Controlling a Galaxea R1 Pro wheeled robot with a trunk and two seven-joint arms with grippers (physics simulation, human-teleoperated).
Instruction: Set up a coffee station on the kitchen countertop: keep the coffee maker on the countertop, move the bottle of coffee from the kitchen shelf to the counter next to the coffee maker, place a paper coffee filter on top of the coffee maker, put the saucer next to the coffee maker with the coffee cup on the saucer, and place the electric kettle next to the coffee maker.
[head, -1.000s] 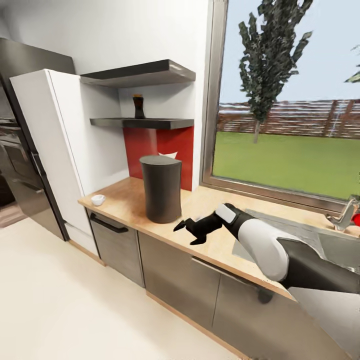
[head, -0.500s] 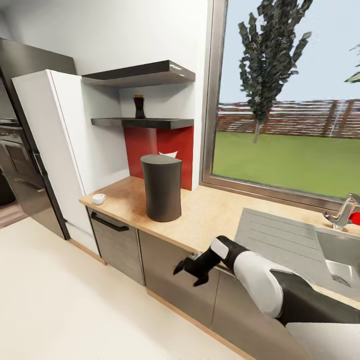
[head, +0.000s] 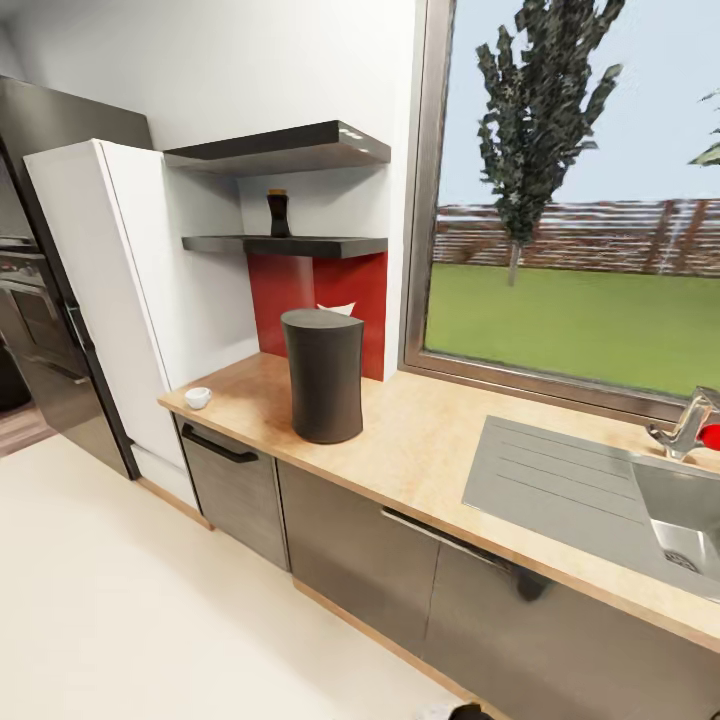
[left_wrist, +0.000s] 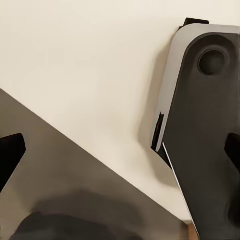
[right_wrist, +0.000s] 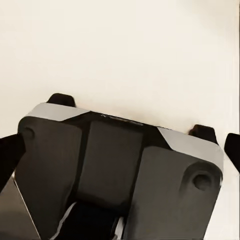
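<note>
The coffee maker (head: 322, 375) is seen upright on the worktop (head: 420, 440), near its front edge. The cup (head: 198, 397) sits at the worktop's left end. The coffee bottle (head: 278, 213) stands on the shelf (head: 285, 245). The grippers are open.

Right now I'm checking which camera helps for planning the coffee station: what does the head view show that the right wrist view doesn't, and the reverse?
Head view alone: the kitchen countertop with the coffee maker standing on it, the coffee cup near the counter's end, and the bottle of coffee on the kitchen shelf, plus the sink and window.

Right wrist view alone: the robot's dark base from above, with both dark fingertips wide apart at the picture's edges.

Shared: the pale floor.
</note>
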